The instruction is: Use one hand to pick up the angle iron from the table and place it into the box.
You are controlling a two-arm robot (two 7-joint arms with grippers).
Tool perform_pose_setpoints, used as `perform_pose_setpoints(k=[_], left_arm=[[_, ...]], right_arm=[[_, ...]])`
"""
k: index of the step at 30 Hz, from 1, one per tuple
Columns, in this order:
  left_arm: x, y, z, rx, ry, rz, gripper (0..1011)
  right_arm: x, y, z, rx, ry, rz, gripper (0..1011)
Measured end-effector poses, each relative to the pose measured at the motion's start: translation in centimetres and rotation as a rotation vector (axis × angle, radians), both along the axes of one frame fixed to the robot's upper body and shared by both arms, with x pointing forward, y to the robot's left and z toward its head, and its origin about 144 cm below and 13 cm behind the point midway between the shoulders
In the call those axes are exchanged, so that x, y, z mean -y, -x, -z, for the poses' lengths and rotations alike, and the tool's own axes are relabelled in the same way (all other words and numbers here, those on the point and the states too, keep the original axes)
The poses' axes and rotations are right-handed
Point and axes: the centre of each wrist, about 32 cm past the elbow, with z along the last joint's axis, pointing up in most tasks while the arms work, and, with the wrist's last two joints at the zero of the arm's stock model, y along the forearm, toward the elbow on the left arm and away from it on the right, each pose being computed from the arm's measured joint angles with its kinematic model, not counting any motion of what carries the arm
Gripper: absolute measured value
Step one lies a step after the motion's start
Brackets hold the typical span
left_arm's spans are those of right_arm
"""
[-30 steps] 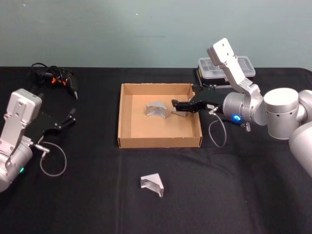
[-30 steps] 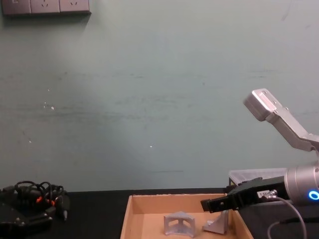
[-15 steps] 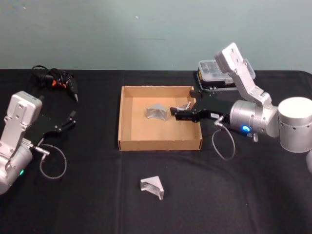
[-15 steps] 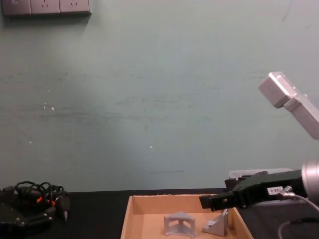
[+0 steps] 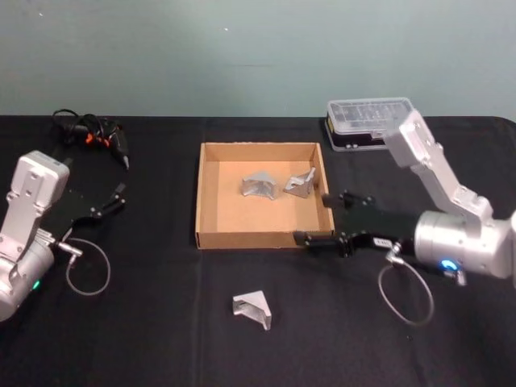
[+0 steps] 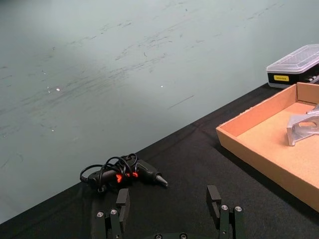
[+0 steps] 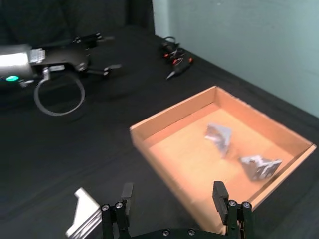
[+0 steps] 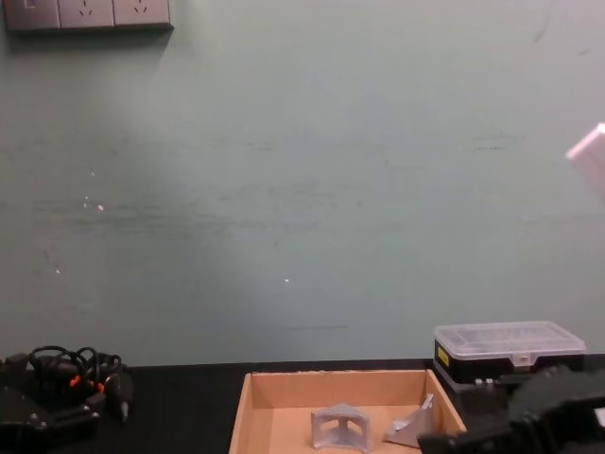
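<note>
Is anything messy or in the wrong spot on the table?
Nothing is spilled or broken. One angle iron lies out on the table, in front of the box, while two others sit inside it. The right one of those looks tilted, near the box's right wall.

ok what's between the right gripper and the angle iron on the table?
Only bare table, per the head view. The right gripper, open, is at the box front corner; the angle iron lies nearer the robot.

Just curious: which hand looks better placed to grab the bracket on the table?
Probably the right hand: open, by the box's front corner, nearer the angle iron than the far-off left hand.
</note>
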Motion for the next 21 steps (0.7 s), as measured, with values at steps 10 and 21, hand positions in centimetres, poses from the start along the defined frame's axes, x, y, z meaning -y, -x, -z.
perform_pose_setpoints(k=[10,21], left_arm=[[0.0,0.0,0.0,0.000,0.000,0.000,1012],[0.0,0.0,0.0,0.000,0.000,0.000,1011]], right_arm=[[0.0,3.2,0.1,-0.027,0.018,-0.083,1000],[-1.7,4.3,1.2,-0.069,0.059,-0.138,1000]])
